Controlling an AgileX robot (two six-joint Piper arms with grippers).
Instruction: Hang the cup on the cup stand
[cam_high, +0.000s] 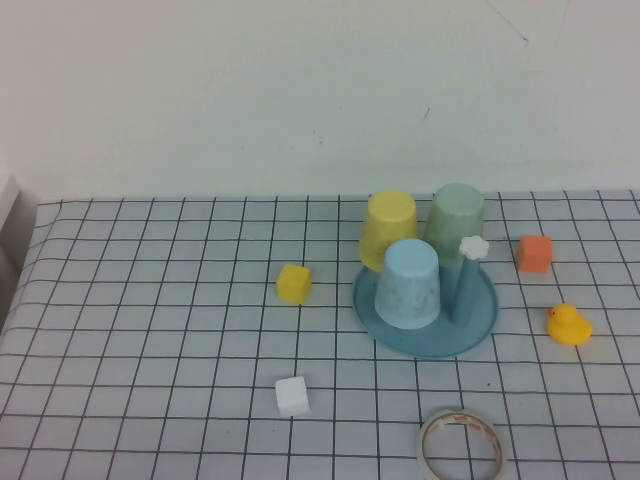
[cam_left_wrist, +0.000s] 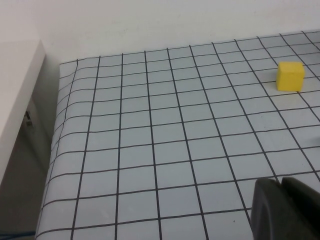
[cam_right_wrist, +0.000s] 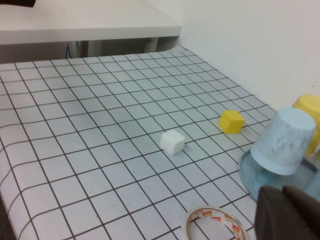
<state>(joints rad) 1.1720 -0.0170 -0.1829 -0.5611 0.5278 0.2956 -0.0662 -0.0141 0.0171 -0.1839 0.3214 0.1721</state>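
The light blue cup (cam_high: 408, 283) stands upside down over a peg at the front left of the cup stand (cam_high: 470, 330), a round blue-grey tray. One bare blue peg with a white flower cap (cam_high: 474, 247) rises to the cup's right. The right wrist view shows the cup (cam_right_wrist: 285, 142) on the stand (cam_right_wrist: 249, 179), just beyond my right gripper (cam_right_wrist: 282, 190), which is shut and holds nothing. My left gripper (cam_left_wrist: 281, 181) is shut too, well above bare checked cloth far to the left. Neither gripper appears in the high view.
A yellow cup (cam_high: 388, 228) and a pale green cup (cam_high: 455, 220) sit inverted at the stand's back. Around it lie a yellow cube (cam_high: 293, 283), a white cube (cam_high: 292, 396), a tape roll (cam_high: 424, 445), an orange cube (cam_high: 534, 253) and a yellow duck (cam_high: 567, 325).
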